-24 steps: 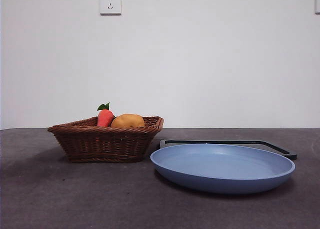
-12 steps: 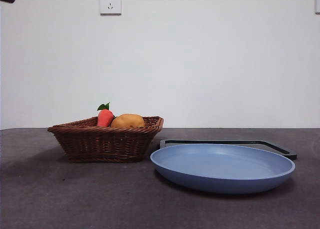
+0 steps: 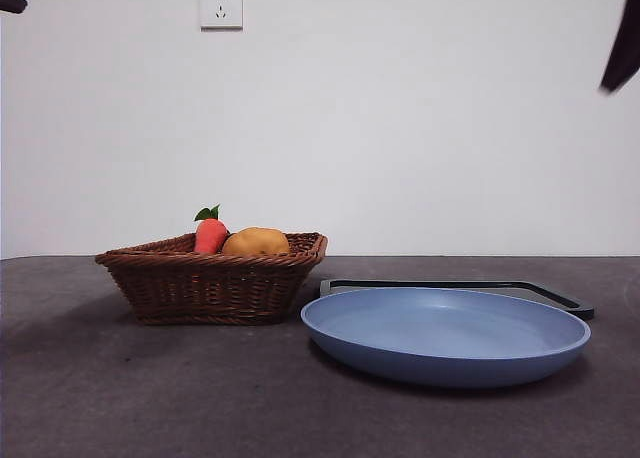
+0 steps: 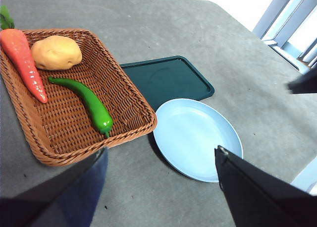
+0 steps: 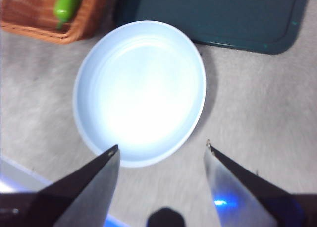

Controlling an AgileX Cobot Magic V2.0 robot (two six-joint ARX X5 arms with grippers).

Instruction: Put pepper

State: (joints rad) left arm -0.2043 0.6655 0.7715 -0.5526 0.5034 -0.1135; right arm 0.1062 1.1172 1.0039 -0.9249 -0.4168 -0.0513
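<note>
pepper point(image 4: 86, 101) in basket point(image 4: 132, 131) | plate point(image 3: 445, 334) right | tray point(image 3: 560, 295) behind

The right gripper point(image 5: 161, 150) has its two dark jaws spread wide apart, with nothing between them, and it hangs over the near edge of the blue plate point(image 5: 139, 90), which lies empty on the grey table point(image 5: 257, 103). Beside the plate is the corner of a wicker basket point(image 5: 49, 24) with the tip of the green pepper point(image 5: 68, 3) in it, and a dark green tray point(image 5: 218, 14) lies just beside the plate too

Glossy pepper point(image 4: 84, 100), woven wicker basket point(image 4: 130, 106)
</note>
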